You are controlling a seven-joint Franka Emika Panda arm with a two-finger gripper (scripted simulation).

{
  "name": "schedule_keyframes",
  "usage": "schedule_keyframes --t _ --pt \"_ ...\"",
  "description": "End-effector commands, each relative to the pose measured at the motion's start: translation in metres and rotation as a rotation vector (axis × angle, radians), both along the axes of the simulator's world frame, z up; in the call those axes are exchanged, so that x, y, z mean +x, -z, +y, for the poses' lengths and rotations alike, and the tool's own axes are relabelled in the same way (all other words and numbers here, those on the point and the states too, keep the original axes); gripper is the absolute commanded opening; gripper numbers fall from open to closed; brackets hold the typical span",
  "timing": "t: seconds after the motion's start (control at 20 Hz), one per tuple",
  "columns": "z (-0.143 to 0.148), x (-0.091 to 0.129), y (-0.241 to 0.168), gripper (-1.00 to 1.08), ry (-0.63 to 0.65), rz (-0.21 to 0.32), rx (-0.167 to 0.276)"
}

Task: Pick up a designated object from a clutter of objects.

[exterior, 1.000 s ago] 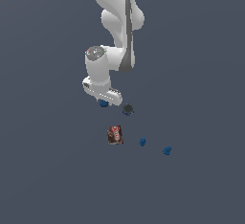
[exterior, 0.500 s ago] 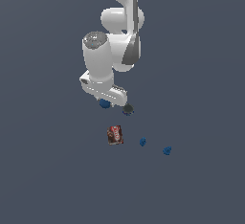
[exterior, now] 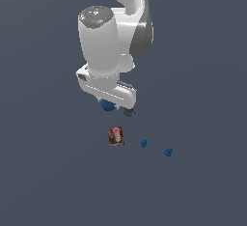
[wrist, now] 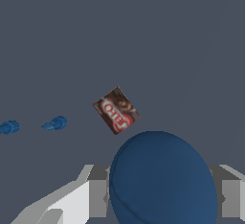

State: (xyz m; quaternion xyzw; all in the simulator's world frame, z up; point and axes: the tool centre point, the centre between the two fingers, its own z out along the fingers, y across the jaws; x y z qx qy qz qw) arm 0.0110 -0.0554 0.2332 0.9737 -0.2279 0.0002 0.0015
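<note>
Arm: white Panda, hanging down from the top of the exterior view; its bulky wrist covers much of the middle of the scene.
Surface: flat, plain grey-blue ground that carries all the items; no edges or corners show in either view.
Gripper: pointing down at the end of the arm. In the wrist view its grey finger stands on one side of the ball and a second one on the other side, each right against it. The fingers are clamped on the blue ball.
Blue ball: smooth, round, solid blue, filling the space between the two fingers in the wrist view. In the exterior view only a part of it peeps out beneath the hand. Whether it touches the ground cannot be told.
Red-brown box: small printed box with white lettering, lying on the ground just below the gripper in the exterior view, apart from the ball.
Dark round item: only a sliver shows under the hand, at the exterior view's right of the ball; mostly hidden.
Lumpy blue piece: tiny, to the exterior view's right of the box, near it.
Second lumpy blue piece: tiny, further to the exterior view's right, apart from the first.
</note>
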Motion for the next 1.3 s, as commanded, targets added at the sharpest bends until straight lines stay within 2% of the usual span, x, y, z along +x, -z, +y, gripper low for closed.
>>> schedule_keyframes --t 0.0,0.75,1.25 --pt "0.005 0.014 -0.017 -1.00 0.000 0.000 0.000" --pt "0.027 0.083 -0.096 -1.00 -0.001 0.000 0.002" --pt "0.035 0.109 -0.124 -1.00 -0.001 0.000 0.003"
